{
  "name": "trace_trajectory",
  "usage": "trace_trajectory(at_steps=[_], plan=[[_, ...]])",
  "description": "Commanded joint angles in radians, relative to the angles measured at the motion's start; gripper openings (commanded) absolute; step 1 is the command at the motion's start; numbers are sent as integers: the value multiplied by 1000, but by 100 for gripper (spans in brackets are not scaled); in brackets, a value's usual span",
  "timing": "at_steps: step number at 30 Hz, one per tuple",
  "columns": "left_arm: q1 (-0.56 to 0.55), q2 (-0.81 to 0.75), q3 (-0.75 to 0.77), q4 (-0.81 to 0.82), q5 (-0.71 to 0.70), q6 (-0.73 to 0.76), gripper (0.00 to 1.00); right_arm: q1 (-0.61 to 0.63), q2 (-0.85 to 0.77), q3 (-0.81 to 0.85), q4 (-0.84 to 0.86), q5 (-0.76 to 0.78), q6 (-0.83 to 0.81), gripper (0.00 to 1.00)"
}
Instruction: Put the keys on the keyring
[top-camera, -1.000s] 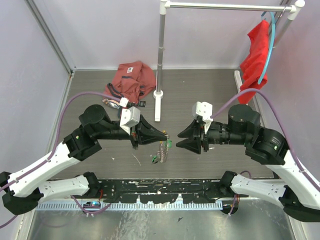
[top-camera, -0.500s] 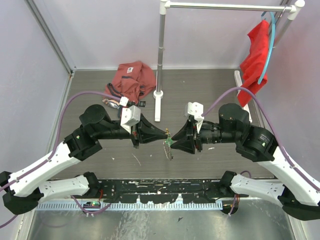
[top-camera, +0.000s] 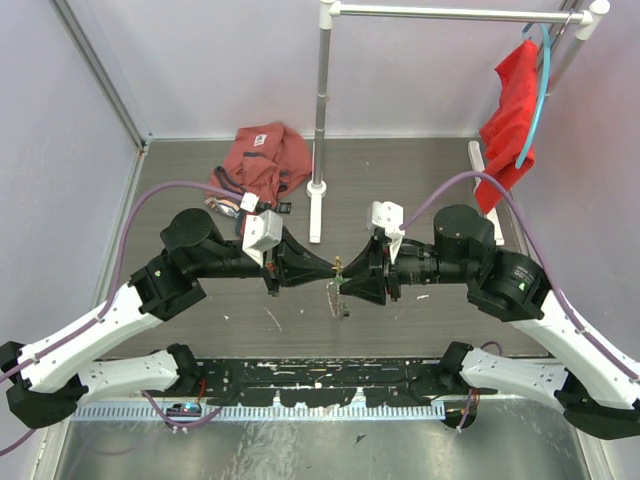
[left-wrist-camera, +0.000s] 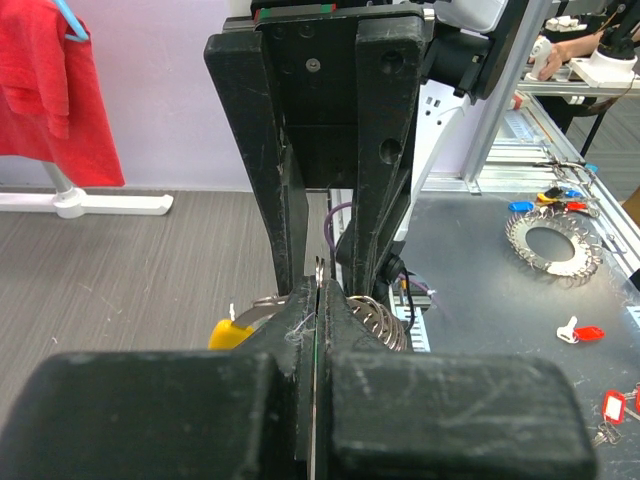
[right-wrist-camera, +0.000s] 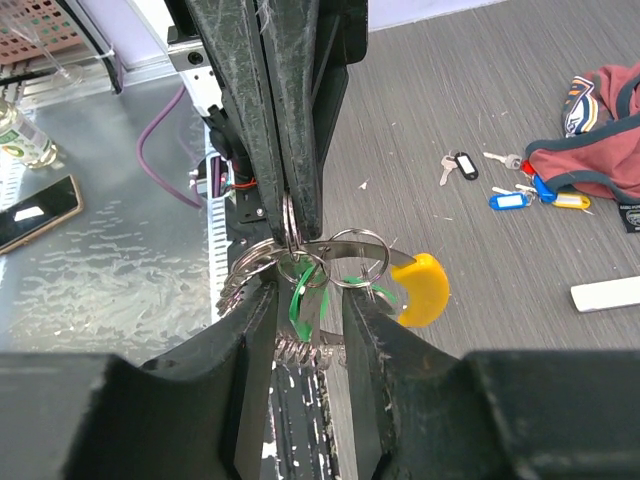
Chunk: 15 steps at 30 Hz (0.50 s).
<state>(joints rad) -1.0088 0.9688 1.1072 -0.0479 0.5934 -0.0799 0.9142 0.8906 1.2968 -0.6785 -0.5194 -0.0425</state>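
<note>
Metal keyring (right-wrist-camera: 335, 248) with yellow tag (right-wrist-camera: 422, 290) hangs above table (right-wrist-camera: 470, 90), between both arms. Ring clenched in left fingers (right-wrist-camera: 250, 110). Part-spread right fingers (right-wrist-camera: 250, 350) flank green-tagged key (right-wrist-camera: 300, 295); grip cannot be told. Other loose keys (right-wrist-camera: 510, 198) lie on table beside maroon cloth (right-wrist-camera: 595, 130).

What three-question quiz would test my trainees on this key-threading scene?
1. True or false: the left tool is shut on the keyring.
2. What colour is the curved tag on the keyring? A) yellow B) red C) white
3. In a few words: where do the loose keys lie?
Key: 1 true; 2 A; 3 beside the red cloth.
</note>
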Motion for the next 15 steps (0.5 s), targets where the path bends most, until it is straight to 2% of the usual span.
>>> trace_trajectory(at_steps=[1,5,7,10,15], plan=[[-3,-3,3,62,16,-9,0,0,-2,3,75,-2,20,36],[-2,-4,3,60,15,-9,0,0,-3,6,72,-3,18,14],[-2,-5,1,59,14,-7,0,0,-6,18,57,3,11,7],[-3,-8,1,54,13,-3,0,0,-12,43,16,18,-4,4],[-3,-7,3,45,9,1,0,0,-14,84,-38,40,-27,3]])
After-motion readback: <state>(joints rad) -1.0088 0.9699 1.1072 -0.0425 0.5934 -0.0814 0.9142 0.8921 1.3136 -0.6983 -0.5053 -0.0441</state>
